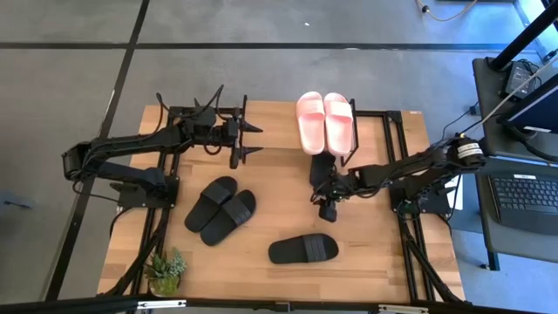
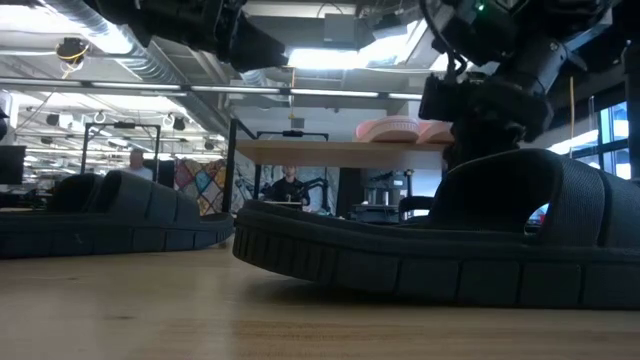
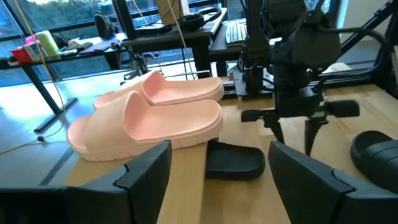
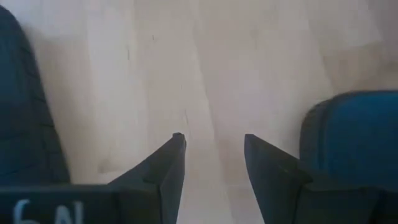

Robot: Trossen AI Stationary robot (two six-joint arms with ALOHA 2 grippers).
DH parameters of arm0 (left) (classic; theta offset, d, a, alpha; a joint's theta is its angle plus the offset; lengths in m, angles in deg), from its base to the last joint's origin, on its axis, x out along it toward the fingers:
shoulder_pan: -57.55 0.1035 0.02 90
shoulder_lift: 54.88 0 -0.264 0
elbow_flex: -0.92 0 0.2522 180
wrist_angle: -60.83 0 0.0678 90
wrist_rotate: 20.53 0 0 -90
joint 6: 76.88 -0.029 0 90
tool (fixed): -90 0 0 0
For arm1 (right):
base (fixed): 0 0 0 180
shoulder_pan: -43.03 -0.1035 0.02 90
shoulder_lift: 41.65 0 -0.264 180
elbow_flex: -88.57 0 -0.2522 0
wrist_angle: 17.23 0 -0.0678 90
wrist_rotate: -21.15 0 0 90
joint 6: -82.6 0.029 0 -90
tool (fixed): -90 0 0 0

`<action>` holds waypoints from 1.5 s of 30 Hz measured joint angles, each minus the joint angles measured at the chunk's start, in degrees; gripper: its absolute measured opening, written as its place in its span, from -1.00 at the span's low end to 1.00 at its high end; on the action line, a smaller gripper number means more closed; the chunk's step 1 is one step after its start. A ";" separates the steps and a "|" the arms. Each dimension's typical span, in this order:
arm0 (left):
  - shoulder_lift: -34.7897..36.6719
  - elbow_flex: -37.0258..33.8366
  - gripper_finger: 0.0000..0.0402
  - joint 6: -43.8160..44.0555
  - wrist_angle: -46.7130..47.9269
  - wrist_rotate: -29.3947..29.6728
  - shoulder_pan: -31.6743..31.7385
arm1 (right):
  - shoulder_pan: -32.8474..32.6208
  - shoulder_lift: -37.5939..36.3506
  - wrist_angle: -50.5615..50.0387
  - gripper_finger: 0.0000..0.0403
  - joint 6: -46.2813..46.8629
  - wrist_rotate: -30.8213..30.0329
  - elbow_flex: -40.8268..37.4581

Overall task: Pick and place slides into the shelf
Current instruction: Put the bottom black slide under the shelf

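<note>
Two pale pink slides (image 1: 325,122) (image 3: 155,118) lie side by side, soles down, on the shelf's light top board (image 3: 186,180) (image 2: 340,152). One black slide (image 3: 235,163) (image 1: 321,166) lies on the table beside and below that board. Two more black slides (image 1: 220,209) lie together at mid-table, and one (image 1: 303,249) (image 2: 440,250) lies nearer the front edge. My left gripper (image 1: 255,139) (image 3: 221,149) hangs open, level, over the shelf's left end. My right gripper (image 1: 329,209) (image 4: 212,138) (image 3: 292,140) slants down over bare table, open, with nothing between its fingers.
A small potted plant (image 1: 166,272) stands at the table's near left corner. Black frame rails (image 1: 410,253) run along the table's right side. A desk with a laptop (image 1: 523,196) stands beyond the right edge. Bare wood (image 1: 261,174) lies between the two arms.
</note>
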 joint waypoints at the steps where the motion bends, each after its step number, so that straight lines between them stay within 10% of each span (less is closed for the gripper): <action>1: 0.00 0.00 0.29 0.14 0.01 0.00 -0.13 | 0.15 0.35 -0.41 -0.18 0.32 -0.07 0.00; 45: 0.02 0.00 0.29 0.69 0.37 0.02 -0.17 | 8.53 0.48 -5.13 -0.18 -0.40 -5.65 -0.04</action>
